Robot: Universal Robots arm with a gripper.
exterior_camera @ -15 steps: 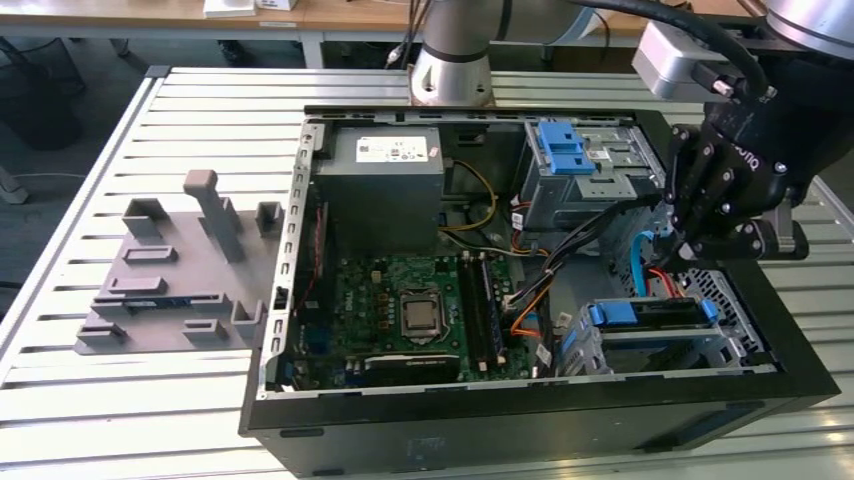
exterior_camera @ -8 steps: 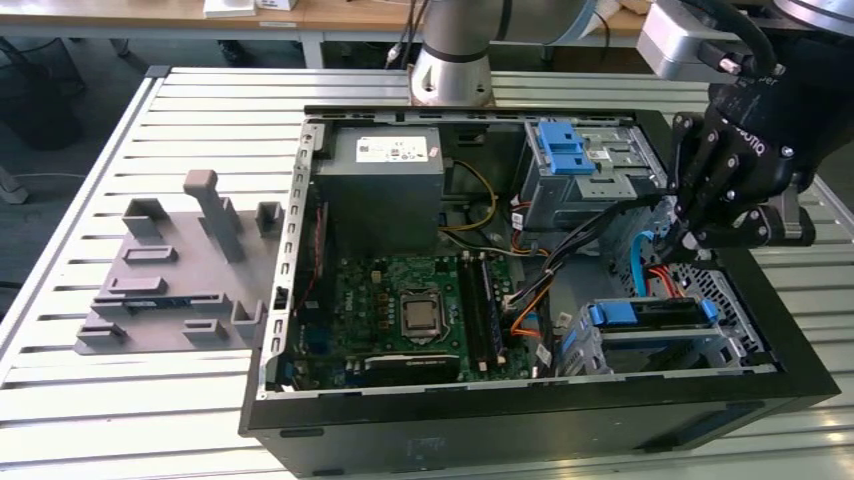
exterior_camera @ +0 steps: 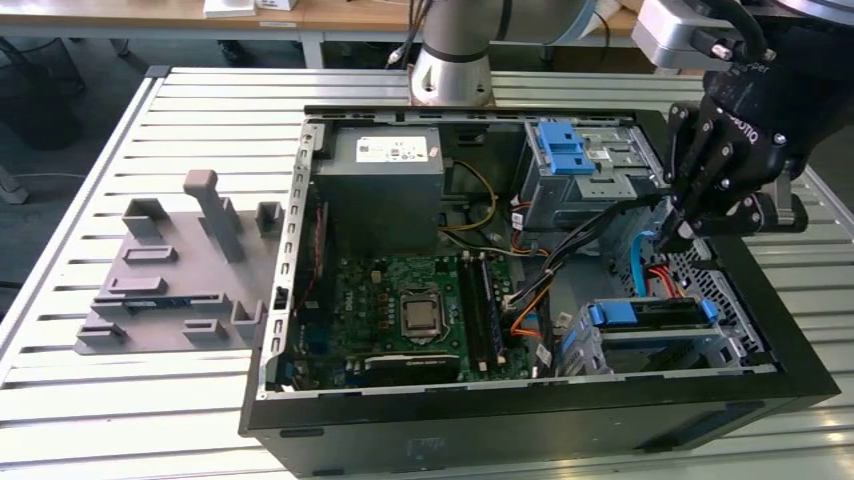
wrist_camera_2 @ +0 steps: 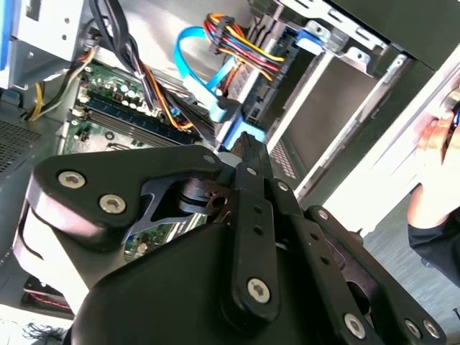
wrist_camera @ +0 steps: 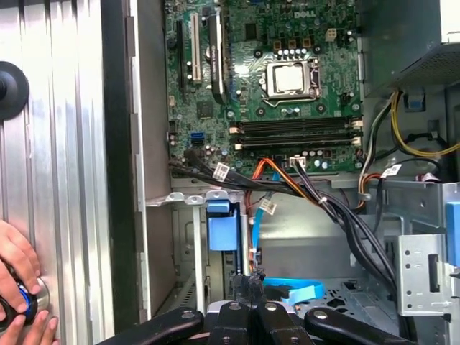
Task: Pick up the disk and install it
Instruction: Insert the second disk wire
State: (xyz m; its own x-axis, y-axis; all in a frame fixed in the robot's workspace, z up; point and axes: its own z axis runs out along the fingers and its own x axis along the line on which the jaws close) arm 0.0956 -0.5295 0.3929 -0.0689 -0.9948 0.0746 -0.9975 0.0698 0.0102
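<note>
Nearest you in the exterior view is the dark front wall of the open computer case [exterior_camera: 534,420], which lies on the slatted metal surface [exterior_camera: 80,400]. Just behind that wall, at the case's 4 o'clock corner, the disk [exterior_camera: 647,318] sits in the lower drive cage with its blue bracket facing up. In the first wrist view, you see that same blue bracket [wrist_camera: 221,228] standing in the bay beside the case wall.

Your gripper [exterior_camera: 681,238] hangs above the cage, apart from the disk, which lies at about 7 o'clock from the fingertips. In both wrist views, the gripper [wrist_camera: 248,286] has its black fingers [wrist_camera_2: 244,154] drawn together with nothing visible between them. A flat blue cable [exterior_camera: 645,270] runs between the fingertips and the disk.

At 9 o'clock from the disk lies the green motherboard [exterior_camera: 414,310]. Farther back, at 11 o'clock from the gripper, is the blue latch on its silver cage [exterior_camera: 567,155], and at the case's far 10 o'clock corner is the grey power-supply box [exterior_camera: 387,185]. Beyond the case stands the arm's base [exterior_camera: 454,60].

Out on the surface, close by at 9 o'clock from the case, rests a grey fixture block [exterior_camera: 174,280]. In the first wrist view, a person's hand [wrist_camera: 18,284] rests on the surface outside the case wall.
</note>
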